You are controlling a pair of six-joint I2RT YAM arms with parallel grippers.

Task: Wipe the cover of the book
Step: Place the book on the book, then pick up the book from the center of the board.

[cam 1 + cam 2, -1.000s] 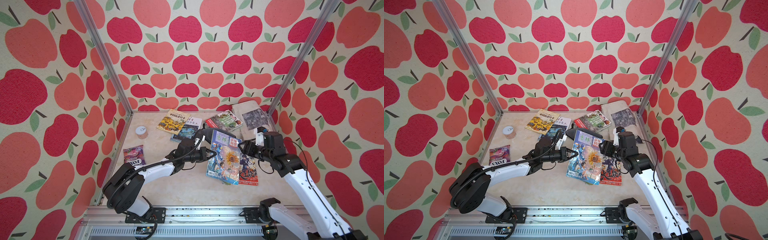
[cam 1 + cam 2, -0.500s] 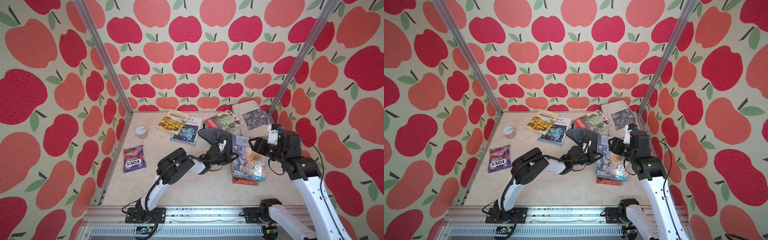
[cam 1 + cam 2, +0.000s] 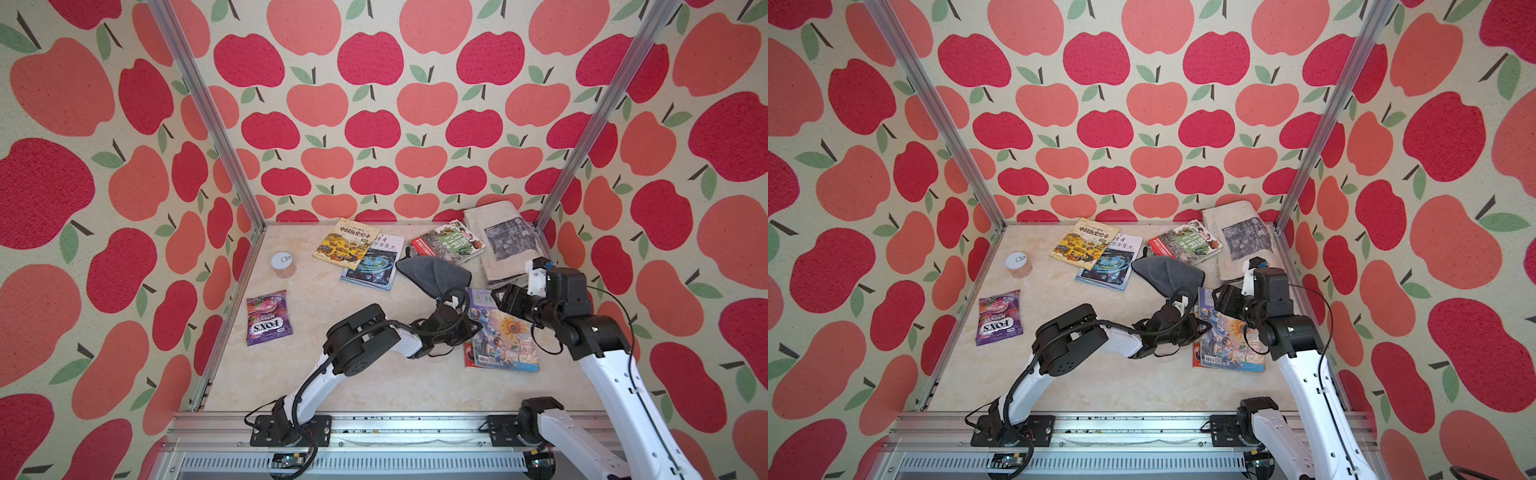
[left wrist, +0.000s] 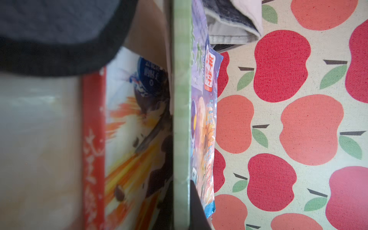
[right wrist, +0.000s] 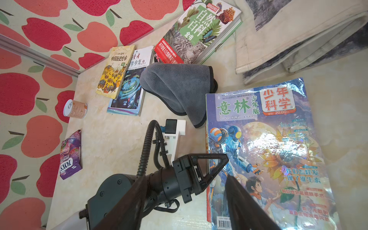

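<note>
Brightly lit fabric walls (image 3: 374, 124) printed with red and coral apples meet at aluminium corner posts (image 3: 208, 116) around a cream marble-patterned tabletop (image 3: 353, 386).

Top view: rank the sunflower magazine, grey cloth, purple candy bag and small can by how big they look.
1. sunflower magazine, though arms cover part of it
2. grey cloth and purple candy bag: too alike to rank
3. small can

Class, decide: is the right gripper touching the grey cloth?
Apart. In a top view the right gripper hovers over the magazine, whose cover shows between it and the grey cloth.
</note>
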